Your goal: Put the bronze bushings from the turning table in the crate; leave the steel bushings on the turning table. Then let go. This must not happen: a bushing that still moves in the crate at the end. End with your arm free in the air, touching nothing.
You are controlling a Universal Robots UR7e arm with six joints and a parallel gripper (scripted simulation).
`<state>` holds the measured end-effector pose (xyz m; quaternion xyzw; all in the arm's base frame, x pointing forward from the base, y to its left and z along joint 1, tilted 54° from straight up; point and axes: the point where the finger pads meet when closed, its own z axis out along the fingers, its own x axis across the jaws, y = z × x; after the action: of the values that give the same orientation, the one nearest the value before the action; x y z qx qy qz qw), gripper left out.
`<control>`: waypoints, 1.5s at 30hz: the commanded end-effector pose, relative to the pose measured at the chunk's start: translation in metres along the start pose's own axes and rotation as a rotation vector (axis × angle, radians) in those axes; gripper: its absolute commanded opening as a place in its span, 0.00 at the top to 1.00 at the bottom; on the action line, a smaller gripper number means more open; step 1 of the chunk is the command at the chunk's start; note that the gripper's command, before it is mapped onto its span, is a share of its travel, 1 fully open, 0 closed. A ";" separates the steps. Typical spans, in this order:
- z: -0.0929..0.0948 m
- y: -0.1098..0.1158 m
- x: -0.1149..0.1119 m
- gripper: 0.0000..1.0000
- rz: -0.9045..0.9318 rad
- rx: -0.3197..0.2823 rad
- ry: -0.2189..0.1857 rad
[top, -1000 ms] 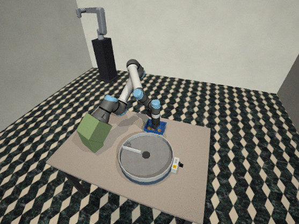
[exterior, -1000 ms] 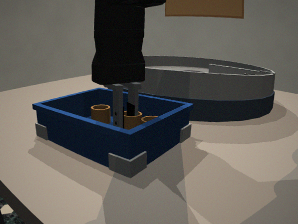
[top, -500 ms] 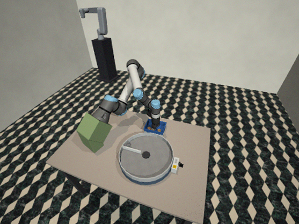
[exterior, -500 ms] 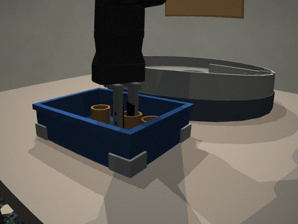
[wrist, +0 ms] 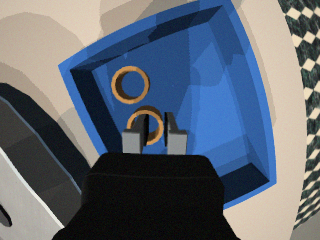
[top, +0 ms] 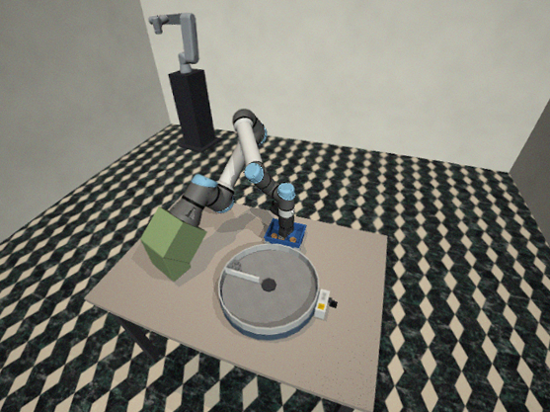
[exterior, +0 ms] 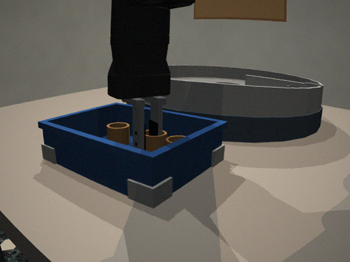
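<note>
The blue crate (top: 269, 238) (exterior: 110, 166) (wrist: 214, 94) stands behind the turning table (top: 274, 324) (exterior: 243, 101). Three bronze bushings stand upright in it: one at the back (exterior: 118, 132) (wrist: 114, 86), one under my fingers (exterior: 155, 141), and one to its right (exterior: 175, 138). My gripper (top: 286, 234) (exterior: 147, 138) (wrist: 156, 122) reaches down into the crate. One finger is outside the middle bushing's wall and the other is in its bore. The fingers stand a little apart and the bushing rests on the crate floor. A small grey steel bushing (top: 235, 265) lies on the turning table near the white bar.
A green box (top: 171, 241) stands at the table's back left by the arm's base. A white bar (top: 242, 274) lies across the turning disc. A small control box (top: 322, 303) sits at the turning table's right rim. A second arm on a black pedestal (top: 192, 105) stands far back.
</note>
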<state>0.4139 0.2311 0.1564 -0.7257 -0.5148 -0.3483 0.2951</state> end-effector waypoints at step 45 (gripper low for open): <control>-0.012 0.000 0.001 0.58 0.000 -0.001 0.000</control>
<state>0.4122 0.2243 0.1621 -0.7257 -0.5147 -0.3484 0.2950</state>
